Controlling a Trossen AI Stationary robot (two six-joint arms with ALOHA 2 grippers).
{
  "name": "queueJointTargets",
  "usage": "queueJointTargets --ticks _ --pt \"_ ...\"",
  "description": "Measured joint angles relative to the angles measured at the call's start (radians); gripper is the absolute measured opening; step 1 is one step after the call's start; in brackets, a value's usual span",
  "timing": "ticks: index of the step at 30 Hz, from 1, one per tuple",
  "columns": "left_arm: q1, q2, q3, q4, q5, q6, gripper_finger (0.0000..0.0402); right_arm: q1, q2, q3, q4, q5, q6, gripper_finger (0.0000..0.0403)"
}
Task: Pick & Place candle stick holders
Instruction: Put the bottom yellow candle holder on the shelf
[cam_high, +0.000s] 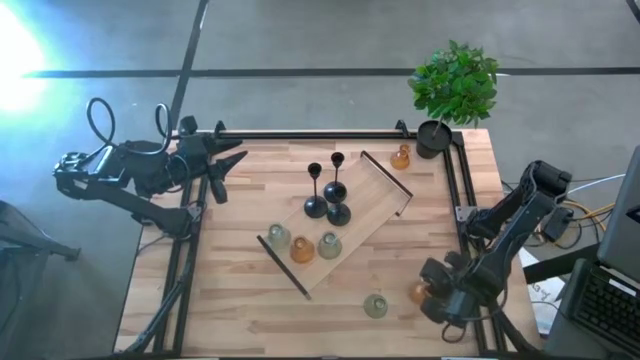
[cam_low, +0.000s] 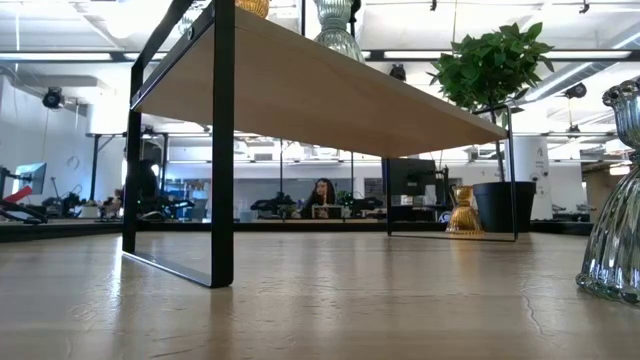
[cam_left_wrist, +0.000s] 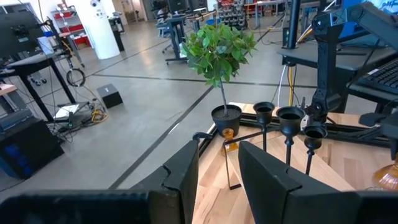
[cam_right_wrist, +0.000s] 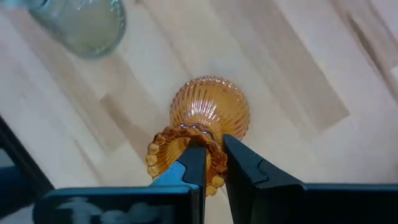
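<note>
A raised wooden shelf (cam_high: 370, 195) lies diagonally at mid-table. On it stand three black holders (cam_high: 325, 195), two pale green glass holders (cam_high: 279, 237) (cam_high: 329, 245) and an amber one (cam_high: 302, 250). Another amber holder (cam_high: 401, 157) stands on the table by the plant pot. A pale green holder (cam_high: 375, 305) stands on the table near the front. My right gripper (cam_high: 432, 293) is at the front right, shut on an amber glass holder (cam_right_wrist: 208, 112). My left gripper (cam_high: 225, 165) is open and empty at the table's far left edge. My right gripper holds the amber holder by its beaded rim (cam_right_wrist: 214, 149). One finger (cam_right_wrist: 193, 165) seems to sit inside the cup and the other (cam_right_wrist: 242, 162) outside it. The bell-shaped body points away from the fingers. I cannot tell whether it is clear of the table.
A black pot with a green plant (cam_high: 455, 85) stands at the far right corner. The shelf rests on black legs (cam_low: 222, 150) with open space beneath it. A black rail frame (cam_high: 455, 190) borders the table. People and desks show in the room behind.
</note>
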Motion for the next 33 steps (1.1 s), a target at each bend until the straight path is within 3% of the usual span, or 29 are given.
queueJointTargets --ticks 6,23,33 --pt "0.000 0.003 0.000 0.001 0.000 -0.014 0.0119 -0.100 -0.046 -0.058 0.042 -0.005 -0.056 0.0025" --pt "0.000 0.008 0.000 0.001 0.024 -0.074 0.0119 -0.449 -0.156 -0.136 0.110 0.034 -0.504 0.0025" --pt "0.000 0.007 0.000 0.001 0.024 -0.074 0.0119 -0.550 -0.158 -0.175 0.251 -0.029 -0.611 0.0038"
